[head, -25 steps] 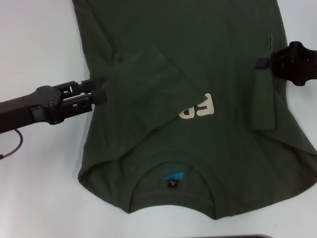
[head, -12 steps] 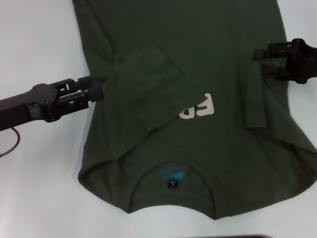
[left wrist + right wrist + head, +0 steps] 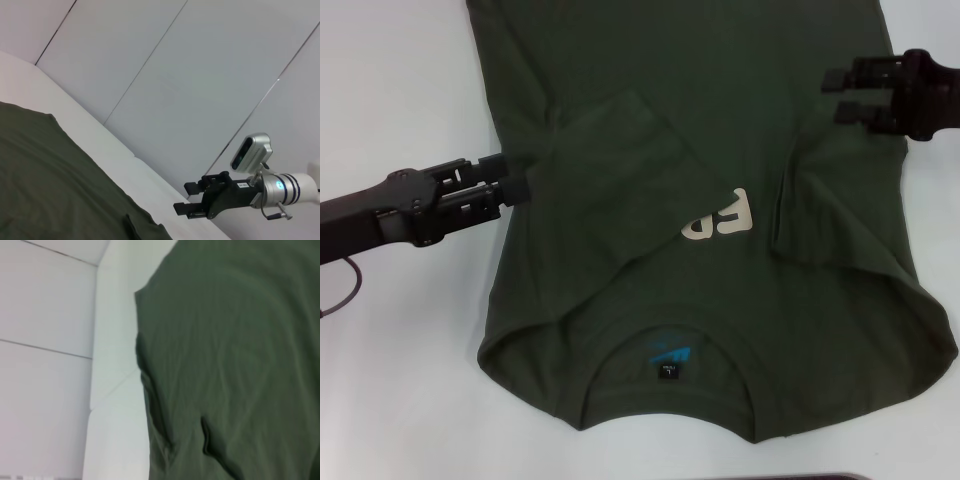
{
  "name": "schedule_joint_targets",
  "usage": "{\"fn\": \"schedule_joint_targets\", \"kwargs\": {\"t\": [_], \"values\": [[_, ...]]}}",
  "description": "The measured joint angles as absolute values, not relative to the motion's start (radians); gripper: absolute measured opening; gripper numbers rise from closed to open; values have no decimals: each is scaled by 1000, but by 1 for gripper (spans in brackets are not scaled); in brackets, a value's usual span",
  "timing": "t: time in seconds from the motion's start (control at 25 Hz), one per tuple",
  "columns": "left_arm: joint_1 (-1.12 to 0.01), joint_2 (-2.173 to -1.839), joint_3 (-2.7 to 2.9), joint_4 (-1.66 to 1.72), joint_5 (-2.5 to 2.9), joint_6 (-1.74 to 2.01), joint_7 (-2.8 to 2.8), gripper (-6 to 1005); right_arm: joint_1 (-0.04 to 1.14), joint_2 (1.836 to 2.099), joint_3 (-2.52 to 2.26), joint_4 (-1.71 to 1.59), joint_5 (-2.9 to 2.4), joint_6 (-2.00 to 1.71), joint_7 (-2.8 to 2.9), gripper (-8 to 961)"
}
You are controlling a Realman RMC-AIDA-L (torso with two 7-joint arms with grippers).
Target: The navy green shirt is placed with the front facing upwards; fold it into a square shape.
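Note:
The navy green shirt [image 3: 700, 120] lies flat on the white table, collar toward the near edge, with its teal print [image 3: 670, 352] and black neck tag [image 3: 668, 372] showing. One sleeve [image 3: 610, 170] is folded in over the chest and covers part of the cream lettering [image 3: 720, 215]. The other sleeve [image 3: 820, 210] lies folded inward too. My left gripper [image 3: 512, 178] is open at the shirt's left edge. My right gripper [image 3: 838, 95] hovers open above the right side, holding nothing; the left wrist view shows it from afar [image 3: 187, 199]. Shirt cloth fills much of the right wrist view [image 3: 240, 340].
Bare white table [image 3: 400, 380] lies left of and in front of the shirt. A thin cable [image 3: 345, 290] loops under my left arm. A dark object's edge [image 3: 820, 477] peeks in at the near table edge. Pale wall panels [image 3: 200, 75] stand behind the table.
My right gripper has let go of the right sleeve and risen toward the far side; that sleeve now lies further inward. My left gripper stayed still by the folded left sleeve.

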State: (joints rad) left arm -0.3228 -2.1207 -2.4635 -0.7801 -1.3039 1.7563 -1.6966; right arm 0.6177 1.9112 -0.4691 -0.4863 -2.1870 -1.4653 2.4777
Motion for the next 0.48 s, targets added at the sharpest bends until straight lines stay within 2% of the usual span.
{"fn": "schedule_joint_targets", "kwargs": {"t": [0.04, 0.32, 0.48], "values": [[-323, -2121, -2464, -780, -1304, 1757, -1697, 657, 618, 1907, -480, -487, -2191, -1471, 2476, 588], [-326, -2111, -2465, -781, -1303, 1749, -1742, 656, 597, 1830, -549, -514, -2256, -1579, 2462, 587], [-332, -2104, -2465, -781, -1297, 1747, -1781, 656, 560, 1824, -535, -606, -2247, -1659, 2378, 586]]}}
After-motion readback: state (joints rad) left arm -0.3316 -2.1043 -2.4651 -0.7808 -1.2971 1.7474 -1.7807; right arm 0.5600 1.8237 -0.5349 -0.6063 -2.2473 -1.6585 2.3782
